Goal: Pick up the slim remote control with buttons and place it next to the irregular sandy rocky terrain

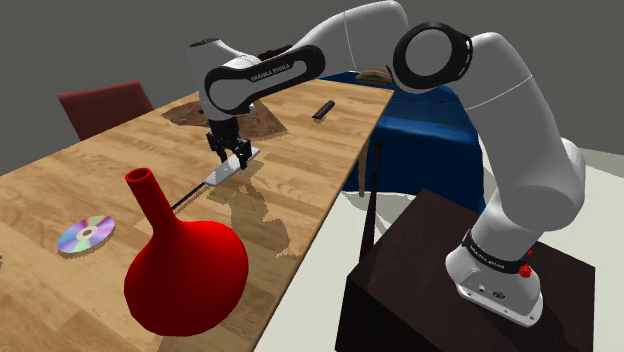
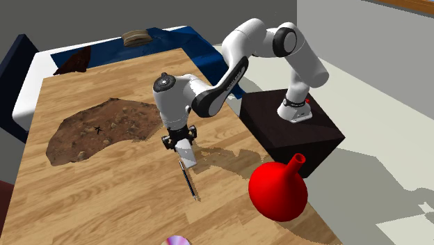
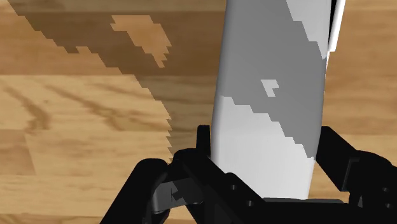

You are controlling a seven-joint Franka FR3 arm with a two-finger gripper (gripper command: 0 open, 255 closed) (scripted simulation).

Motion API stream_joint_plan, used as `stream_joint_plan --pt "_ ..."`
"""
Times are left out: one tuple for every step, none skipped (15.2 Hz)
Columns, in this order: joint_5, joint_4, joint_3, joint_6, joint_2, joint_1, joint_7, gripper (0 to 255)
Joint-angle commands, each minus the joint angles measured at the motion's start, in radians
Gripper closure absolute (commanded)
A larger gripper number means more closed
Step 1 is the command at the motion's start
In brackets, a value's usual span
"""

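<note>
The grasp looks made, and the work stands at the carry-and-place step. The gripper [image 2: 179, 141] points straight down over the wooden table [image 2: 104, 202], its two black fingers [image 3: 202, 153] closed against the long edges of the remote [image 3: 273, 76], a slim slab drawn plain white and grey that juts out below the hand in the second exterior view. The slab hangs near the edge of the brown rocky terrain patch [image 2: 104, 129], so little travel seems to be needed. By this reading, the next move calls for a short shift toward the patch's border, a lowering until the slab lies flat on bare wood, and only then a release. That should keep it off the rocks and off the thin dark rod [image 2: 189, 179] that lies on the table just past the slab's free end. Whether the remote is clear of the wood or touches it at its lower end is hard to settle (the shadow under it in the shoulder view hints at a small gap, no more). No buttons can be made out on it. A shadow crosses its face in the wrist view, and its held end is hidden behind the gripper body. Whether the rod touches the slab cannot be told. A small dark bar [image 1: 323, 110] farther along the table is too small to identify.
</note>
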Motion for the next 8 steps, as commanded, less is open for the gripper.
stream_joint_plan --pt "0.0 0.0 0.0 0.0 0.0 0.0 0.0 255" --pt "0.0 0.0 0.0 0.0 0.0 0.0 0.0 255" --pt "0.0 0.0 0.0 0.0 0.0 0.0 0.0 0" --pt "0.0 0.0 0.0 0.0 0.0 0.0 0.0 0" --pt "0.0 0.0 0.0 0.0 0.0 0.0 0.0 0" --pt "0.0 0.0 0.0 0.0 0.0 0.0 0.0 0" --pt "0.0 0.0 0.0 0.0 0.0 0.0 0.0 0" --pt "0.0 0.0 0.0 0.0 0.0 0.0 0.0 0"
